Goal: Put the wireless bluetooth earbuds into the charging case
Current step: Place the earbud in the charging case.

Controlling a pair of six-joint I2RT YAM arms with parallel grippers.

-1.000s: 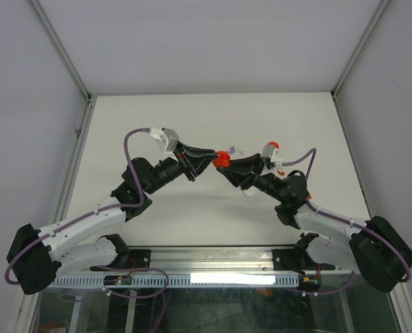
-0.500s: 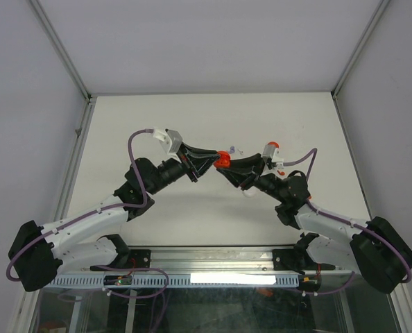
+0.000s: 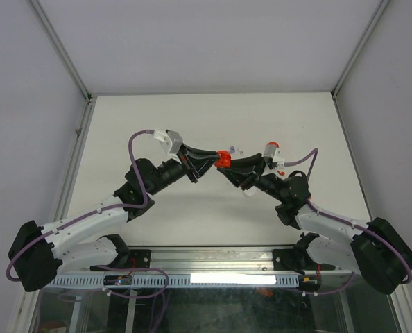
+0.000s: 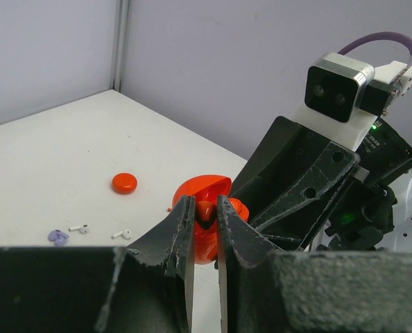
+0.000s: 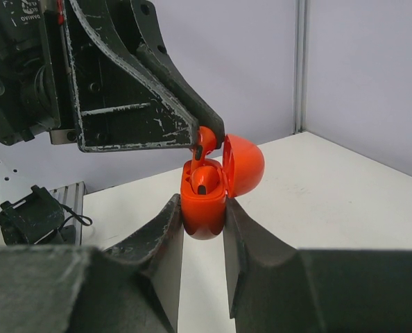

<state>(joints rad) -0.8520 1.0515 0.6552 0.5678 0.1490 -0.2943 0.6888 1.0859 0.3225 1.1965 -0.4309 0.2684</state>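
One case (image 5: 204,208), one pinched red earbud (image 4: 206,210), two white earbuds (image 4: 78,227), one lilac bit (image 4: 57,237), one red disc (image 4: 124,183).

The left tool (image 4: 204,203) holds an earbud (image 5: 205,141) set into the case (image 5: 204,198) in the right tool (image 5: 202,208).

Only one piece of lettering is being shown. A short line of small white print (image 5: 37,6) is being displayed on the black housing of the left arm (image 5: 19,62), at the top left corner of the right wrist view. It is being cut off by the upper edge of the frame and is being rendered too small and blurred to be read with certainty. In the top external and left wrist views, nothing legible is being presented.
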